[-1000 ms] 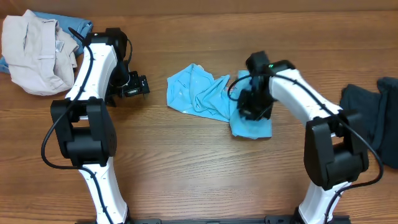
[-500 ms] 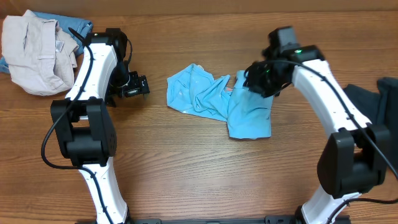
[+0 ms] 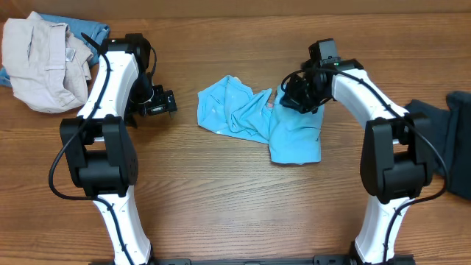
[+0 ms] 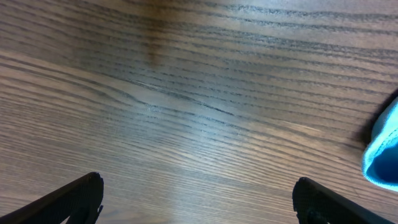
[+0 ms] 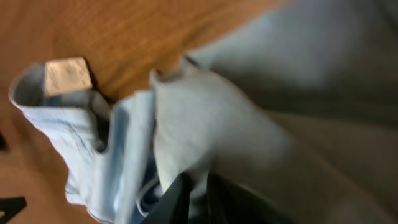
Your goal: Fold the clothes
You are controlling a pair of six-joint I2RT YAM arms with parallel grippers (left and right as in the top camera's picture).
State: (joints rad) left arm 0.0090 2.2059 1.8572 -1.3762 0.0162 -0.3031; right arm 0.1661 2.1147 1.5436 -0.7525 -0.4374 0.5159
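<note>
T-shirt bunched in gripper, neck label showing

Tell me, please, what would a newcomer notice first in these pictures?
The crumpled sky-blue T-shirt in the middle of the wooden table stands out first, with the right gripper apparently pinching its upper right edge. Next come the beige garment heap in the far left corner and the left gripper, open over bare wood.
</note>
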